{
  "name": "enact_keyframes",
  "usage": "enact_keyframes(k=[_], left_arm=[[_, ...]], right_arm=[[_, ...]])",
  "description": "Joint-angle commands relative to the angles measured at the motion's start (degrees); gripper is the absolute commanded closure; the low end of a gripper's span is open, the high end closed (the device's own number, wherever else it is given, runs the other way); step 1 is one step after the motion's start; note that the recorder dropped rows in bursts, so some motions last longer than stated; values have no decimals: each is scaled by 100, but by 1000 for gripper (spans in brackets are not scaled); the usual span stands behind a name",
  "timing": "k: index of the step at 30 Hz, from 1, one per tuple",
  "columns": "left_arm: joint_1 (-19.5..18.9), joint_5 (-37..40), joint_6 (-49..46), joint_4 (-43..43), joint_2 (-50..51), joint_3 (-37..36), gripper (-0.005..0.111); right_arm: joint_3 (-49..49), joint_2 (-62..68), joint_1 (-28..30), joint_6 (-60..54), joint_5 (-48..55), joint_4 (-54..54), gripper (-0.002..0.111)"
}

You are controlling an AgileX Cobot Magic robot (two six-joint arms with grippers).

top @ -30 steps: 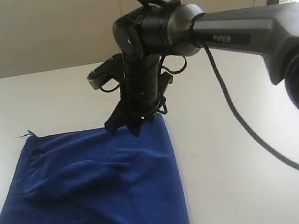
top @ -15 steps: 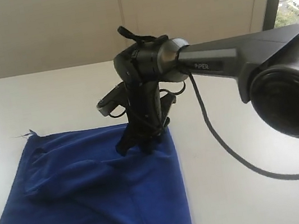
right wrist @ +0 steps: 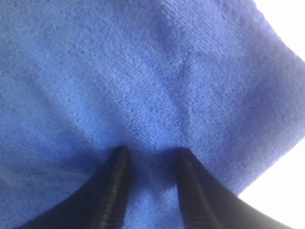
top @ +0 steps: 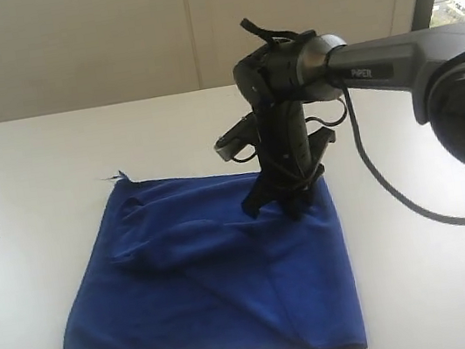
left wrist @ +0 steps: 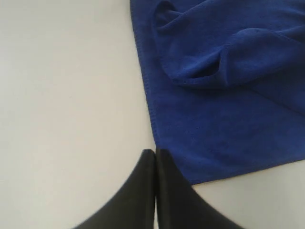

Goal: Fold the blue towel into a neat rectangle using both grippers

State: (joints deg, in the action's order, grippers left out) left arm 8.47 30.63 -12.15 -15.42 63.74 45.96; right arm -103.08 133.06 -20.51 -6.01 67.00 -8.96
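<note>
**Right tool planted on the towel, left tool closed beside its hem**

The blue towel (top: pixel 216 292) lies spread on the white counter (top: pixel 52 150), taking up the 6 o'clock half of the exterior view. It is roughly four-sided but not flat. A soft raised fold (top: pixel 167 238) humps up toward 10 o'clock from its middle, and a crease runs from there toward the near hem. A little wisp sticks out at the 11 o'clock corner (top: pixel 120 176); it is too small to make out.

The right tool (top: pixel 275 210) comes down steeply from the arm marked "PiPER" (top: pixel 392 65) and meets the towel near its 1 o'clock corner. Its wrist camera shows the two fingers (right wrist: pixel 119 176) standing apart with their tips on the terry pile (right wrist: pixel 119 71). Cloth fills the gap between them (whether any of it is actually nipped cannot be told). A black cable (top: pixel 395 197) trails off toward 3 o'clock.

The left tool (left wrist: pixel 155 153) has its fingers pressed together and holds nothing. Its tips sit over bare counter just beside the towel's hem (left wrist: pixel 150 95), near a corner.
</note>
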Motion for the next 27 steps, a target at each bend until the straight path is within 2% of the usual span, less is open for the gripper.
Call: enact_keyframes(k=[1, 12, 19, 24, 27], left_arm=[[-16, 21, 38, -95, -37, -16, 107], [-16, 33, 38, -202, -37, -16, 107], [-16, 59, -47, -294, -37, -16, 107], [90, 252, -887, -932, -26, -16, 107], [323, 478, -1926, -1764, 123, -16, 107]], right_arm=[[461, 106, 192, -136, -118, -489, 76], [472, -1016, 165, -285, -1197, -487, 76], [499, -2169, 165, -265, -1197, -282, 76], [1010, -3076, 165, -292, -1182, 263, 76], [1630, -3764, 165, -513, -1234, 739, 76]])
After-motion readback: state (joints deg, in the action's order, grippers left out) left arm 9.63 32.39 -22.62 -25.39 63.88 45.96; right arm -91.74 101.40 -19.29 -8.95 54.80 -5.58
